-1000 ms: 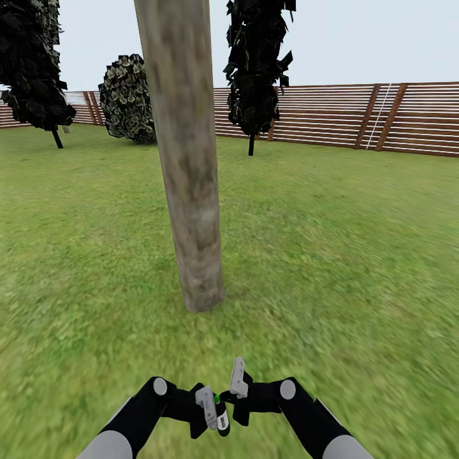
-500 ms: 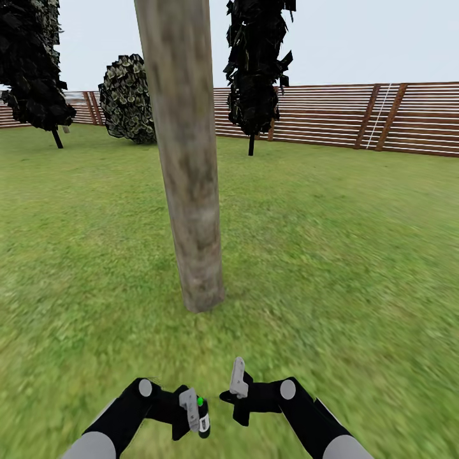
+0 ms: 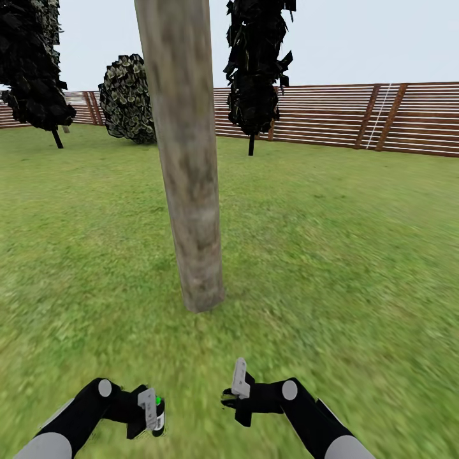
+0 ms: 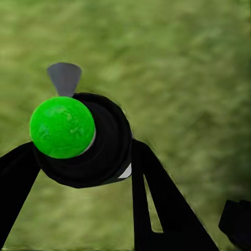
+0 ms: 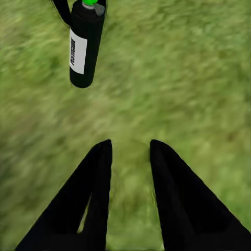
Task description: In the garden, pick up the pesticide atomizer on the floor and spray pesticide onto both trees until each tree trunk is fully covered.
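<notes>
Nearest to you, your left hand (image 3: 152, 411) was clamped on the atomizer (image 3: 158, 415), held low over the grass (image 3: 331, 268) at the lower left of the head view. In the left wrist view the atomizer (image 4: 89, 141) sat wedged between the two dark fingers (image 4: 157, 209), its green cap (image 4: 62, 127) facing the camera and a grey nozzle (image 4: 64, 77) poking out beyond it. Your right hand (image 3: 234, 390) hung well apart from it, across to the right, with its fingers spread and nothing between them. The right wrist view showed those fingers (image 5: 94, 193) parted over bare grass, and past their tips the atomizer (image 5: 83, 44), a dark bottle with a white label (image 5: 77, 51), gripped at its top by the left hand.

Farther ahead, the thick grey-brown trunk (image 3: 188, 166) rose from the grass, straight in front of you and between the two hands' lines. Beyond it stood two dark narrow trees (image 3: 255, 64), a round bush (image 3: 127, 99) and the slatted brown fence (image 3: 357, 115).
</notes>
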`<state>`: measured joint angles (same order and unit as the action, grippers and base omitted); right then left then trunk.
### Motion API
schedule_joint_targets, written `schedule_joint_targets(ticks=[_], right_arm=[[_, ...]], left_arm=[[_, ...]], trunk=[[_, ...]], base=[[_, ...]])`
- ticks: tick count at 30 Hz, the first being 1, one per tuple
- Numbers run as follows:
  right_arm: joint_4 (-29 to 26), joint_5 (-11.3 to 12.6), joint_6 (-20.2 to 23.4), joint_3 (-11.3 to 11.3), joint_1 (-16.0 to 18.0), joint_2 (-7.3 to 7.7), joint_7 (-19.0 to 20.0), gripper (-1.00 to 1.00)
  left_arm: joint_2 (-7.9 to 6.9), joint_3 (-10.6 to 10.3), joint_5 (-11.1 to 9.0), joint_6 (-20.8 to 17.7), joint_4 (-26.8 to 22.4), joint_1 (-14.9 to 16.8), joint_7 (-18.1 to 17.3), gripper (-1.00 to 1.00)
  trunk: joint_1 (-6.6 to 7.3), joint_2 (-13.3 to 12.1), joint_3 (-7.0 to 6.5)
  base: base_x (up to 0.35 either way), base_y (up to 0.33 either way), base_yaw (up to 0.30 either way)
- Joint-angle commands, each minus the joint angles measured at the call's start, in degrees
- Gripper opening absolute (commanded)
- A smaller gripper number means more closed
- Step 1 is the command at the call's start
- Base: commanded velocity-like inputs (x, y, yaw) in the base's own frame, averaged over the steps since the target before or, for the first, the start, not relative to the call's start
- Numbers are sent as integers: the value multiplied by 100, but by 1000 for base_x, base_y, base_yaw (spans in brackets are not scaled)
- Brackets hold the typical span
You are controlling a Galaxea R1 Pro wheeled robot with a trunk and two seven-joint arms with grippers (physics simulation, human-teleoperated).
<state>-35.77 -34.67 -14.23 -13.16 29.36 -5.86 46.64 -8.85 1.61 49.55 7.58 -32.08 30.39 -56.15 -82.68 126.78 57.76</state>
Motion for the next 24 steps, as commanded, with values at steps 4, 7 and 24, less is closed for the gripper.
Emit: schedule_joint_targets(ticks=[4,7,24], right_arm=[[-1,-57,-36,10,4,7,3,100],[8,-56,-40,17,2,9,-10,100],[2507,119,-247,50,-22,756,-3848,100]], left_arm=[[-211,32,34,59,-1,2,-10,-100],[-262,39,37,52,-7,2,-1,-100],[-118,517,-325,-29,1119,-16,3353,-100]], trunk=[[1,2,5],[1,2,5],[1,2,5]], base=[[0,0,0],[0,0,0],[0,0,0]])
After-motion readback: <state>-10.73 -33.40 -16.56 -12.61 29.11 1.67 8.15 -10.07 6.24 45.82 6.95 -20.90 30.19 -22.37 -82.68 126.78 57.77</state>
